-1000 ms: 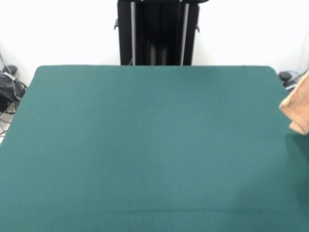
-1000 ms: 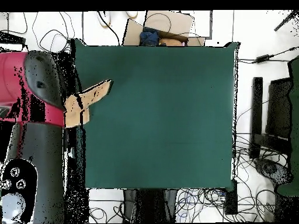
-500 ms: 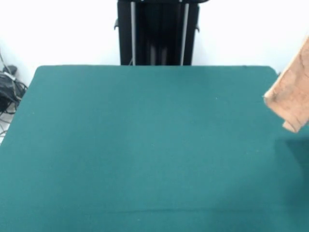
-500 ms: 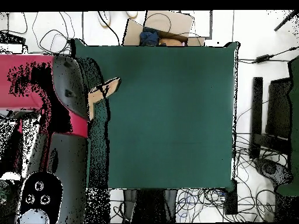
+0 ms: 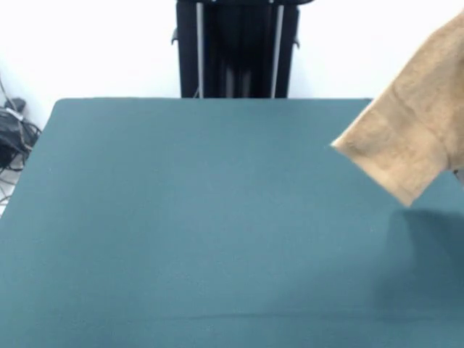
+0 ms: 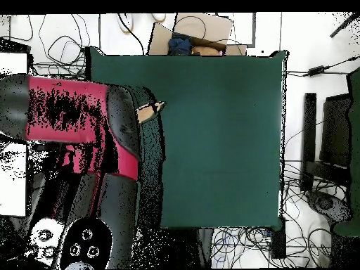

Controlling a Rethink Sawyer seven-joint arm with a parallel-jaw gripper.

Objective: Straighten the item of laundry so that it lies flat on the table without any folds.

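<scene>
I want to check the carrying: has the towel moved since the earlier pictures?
Yes. In the front view the towel has come further in from the right edge, leftward over the table, towards the black pedestal.

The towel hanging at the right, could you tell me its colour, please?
Orange-tan towel; the front view shows it best.

Orange-tan terry-cloth towel [image 5: 409,141]: soft, nubby, matt pile. Large dark green table [image 5: 188,217]: felt-like covering, matt, smooth, even.

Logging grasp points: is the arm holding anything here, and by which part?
The towel hangs in the air above the table, so it is carried, evidently by its upper part. The hold point and the pincer are out of sight.
</scene>
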